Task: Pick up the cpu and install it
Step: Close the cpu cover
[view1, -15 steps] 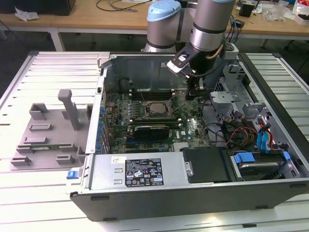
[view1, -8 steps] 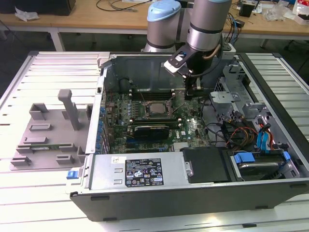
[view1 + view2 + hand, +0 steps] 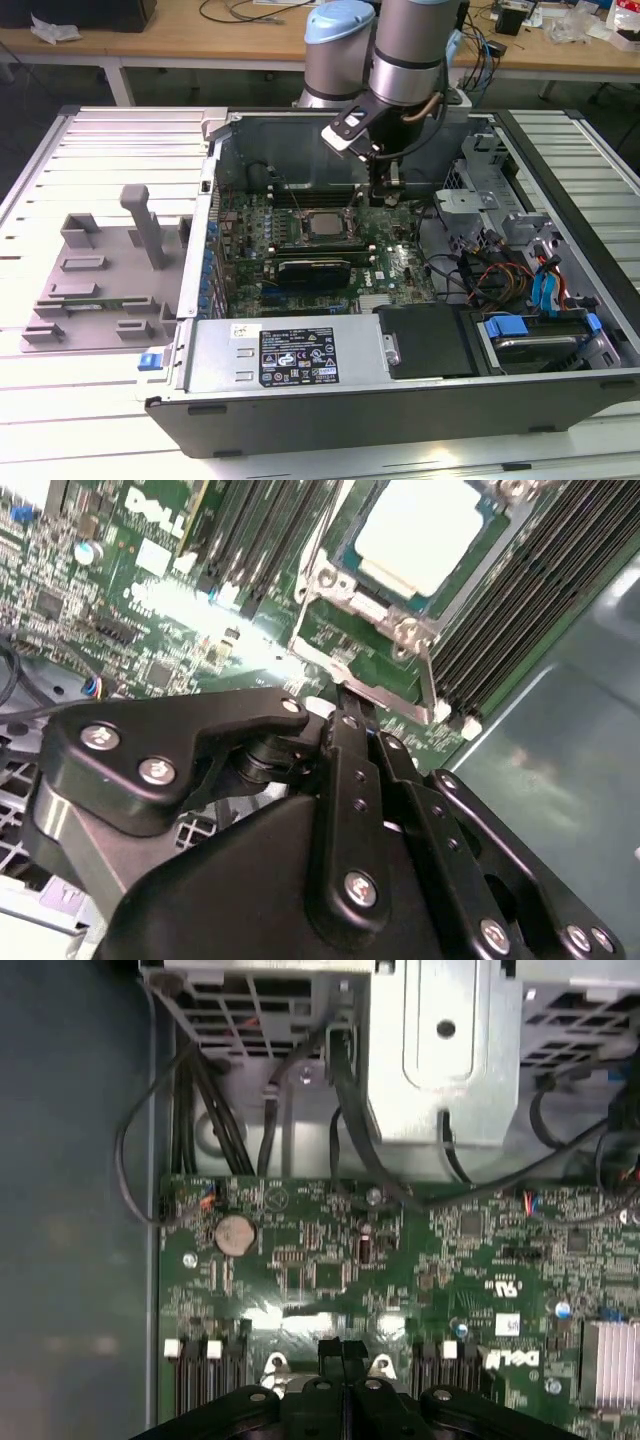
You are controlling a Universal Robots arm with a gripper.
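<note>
The cpu [image 3: 322,224], a small silvery square, lies flat in its socket on the green motherboard [image 3: 400,265] inside the open computer case. In the second wrist view the cpu [image 3: 420,535] shows pale within the metal socket frame [image 3: 360,680]. My gripper [image 3: 383,195] hangs over the board just to the exterior view's right of the socket. Its black fingers are shut with nothing between them, and the gripper [image 3: 350,712] tip is down by the frame's near edge. In the first wrist view the gripper [image 3: 341,1352] points at the motherboard [image 3: 320,1260].
A grey fixture block [image 3: 110,270] with an upright post stands on the table at the exterior view's left. A metal drive cage [image 3: 480,190] and loose cables [image 3: 500,270] crowd the case beside the arm. Memory slots [image 3: 510,610] flank the socket; a power supply [image 3: 290,350] fills the front.
</note>
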